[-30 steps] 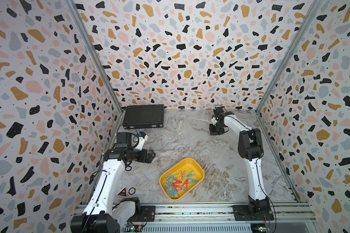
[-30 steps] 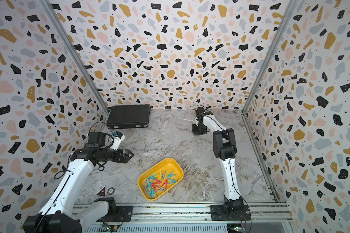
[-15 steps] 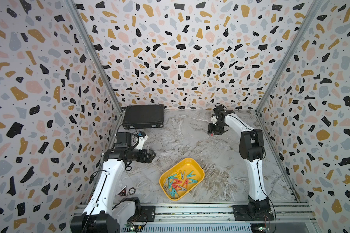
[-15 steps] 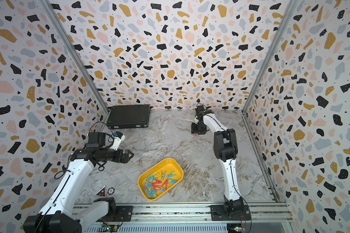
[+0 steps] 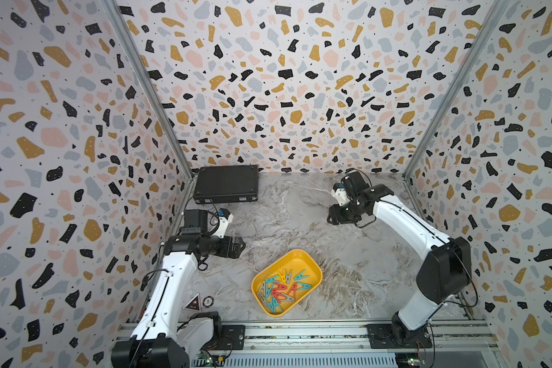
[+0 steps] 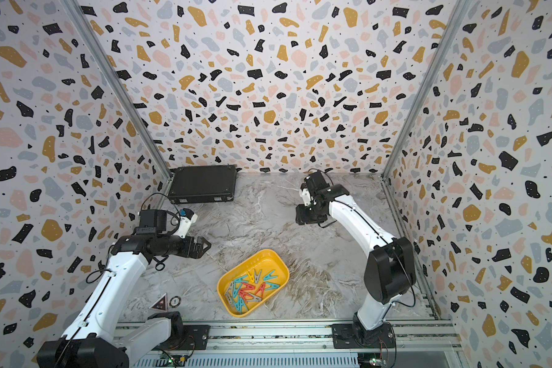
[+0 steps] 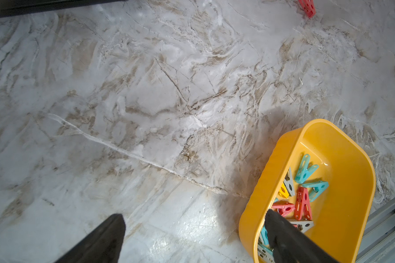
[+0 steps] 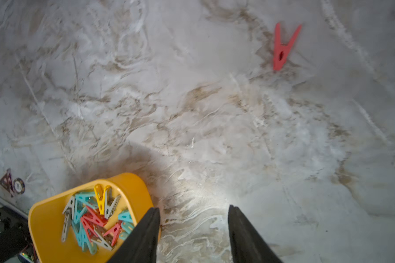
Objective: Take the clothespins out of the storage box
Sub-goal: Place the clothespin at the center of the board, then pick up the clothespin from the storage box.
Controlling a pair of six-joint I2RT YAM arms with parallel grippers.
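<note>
Yellow plastic marks the storage box (image 5: 301,263), a shallow lidless tray lying askew at about 6 o'clock on the marble tabletop (image 5: 300,223), reading the top views as a dial with the back wall at 12. Nearly all the clothespins (image 5: 281,291) are heaped in its nearer half, with teal, red, grey and yellow pegs crossing one another. One red clothespin (image 8: 283,46) already lies flat on the marble, well apart from the box; the top views do not show it.

The right gripper (image 8: 193,207) hangs near 1 o'clock with its jaws parted and nothing between them. The left gripper (image 5: 238,247) hovers near 9 o'clock, its jaws spread wide and likewise empty. A black case (image 5: 225,188) rests closed at 11 o'clock, out of the way.

The job looks barely begun, so I judge the step in hand to be a reach into the heap. To do it well, descend from above rather than across the low wall. Choose a peg lying on top, such as the yellow clothespin (image 8: 100,195) at the heap's edge, and close across its narrow body. Lift straight up and slowly, since crossed legs could drag a neighbour along. The light tray may slide if a finger nudges it. Only one arm should enter at a time.
</note>
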